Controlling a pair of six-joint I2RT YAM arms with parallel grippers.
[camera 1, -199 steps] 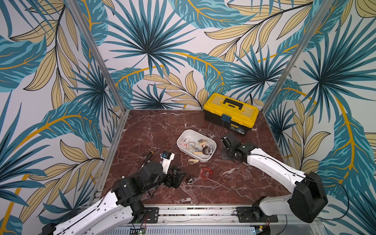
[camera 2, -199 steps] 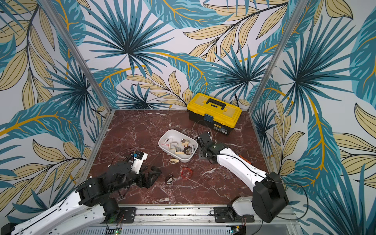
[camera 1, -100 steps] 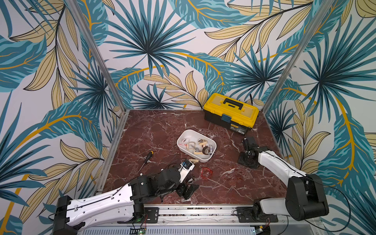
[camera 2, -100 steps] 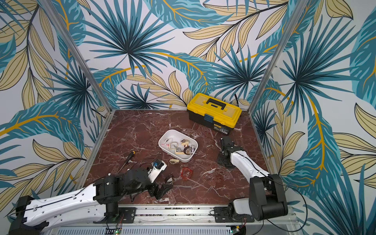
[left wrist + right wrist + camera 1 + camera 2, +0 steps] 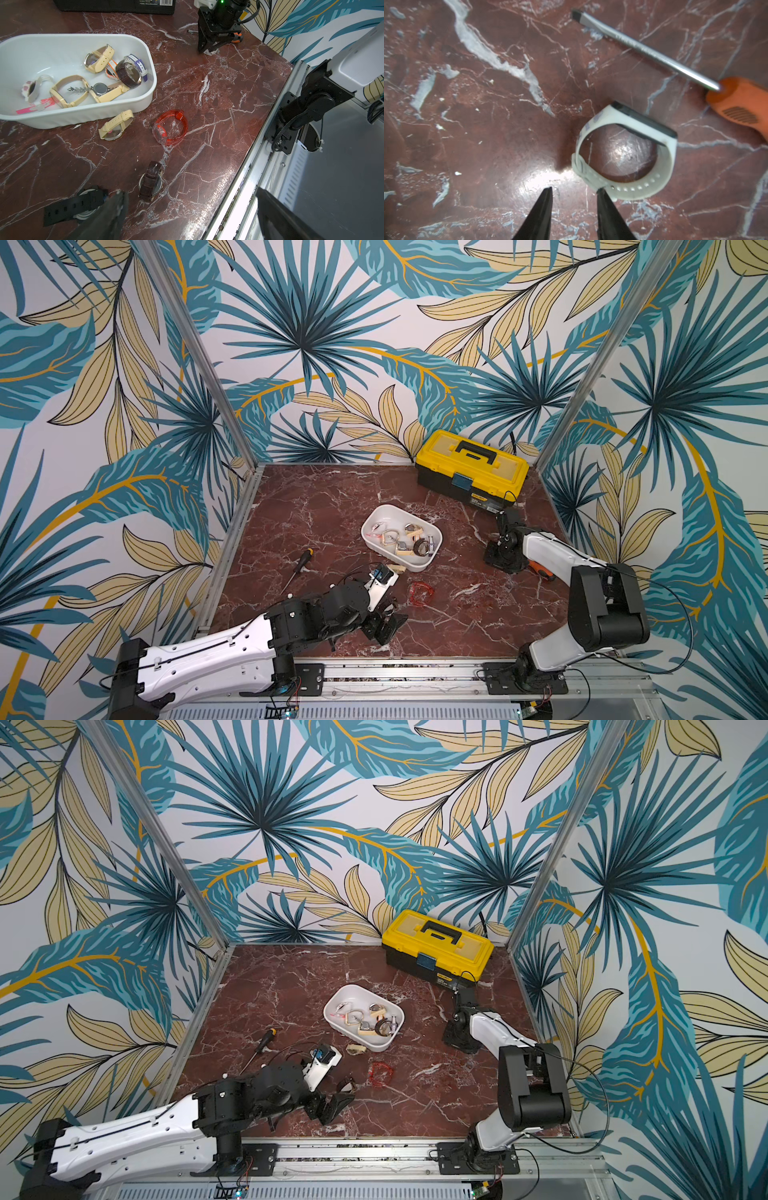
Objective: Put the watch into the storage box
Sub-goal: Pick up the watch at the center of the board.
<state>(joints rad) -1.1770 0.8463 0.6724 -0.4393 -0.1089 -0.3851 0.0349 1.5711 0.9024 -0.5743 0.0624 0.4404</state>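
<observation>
Watch (image 5: 669,162), white band, dark face: lay on its edge on marble table (image 5: 324,506), just beside orange-handled screwdriver (image 5: 737,104), nr right wall, well apart from storage box (image 5: 376,545) and outside it. Right gripper (image 5: 574,191): hung low by strap, jaws part spread w/ nothing btwn; one fingertip (image 5: 606,207) touched strap end. Left gripper (image 5: 189,191): sat nr front edge, jaws spread wide, empty, over brown-strap watch (image 5: 150,182) w/ black-strap watch (image 5: 74,206) beside. Storage box: held several other watches, mid-table.
</observation>
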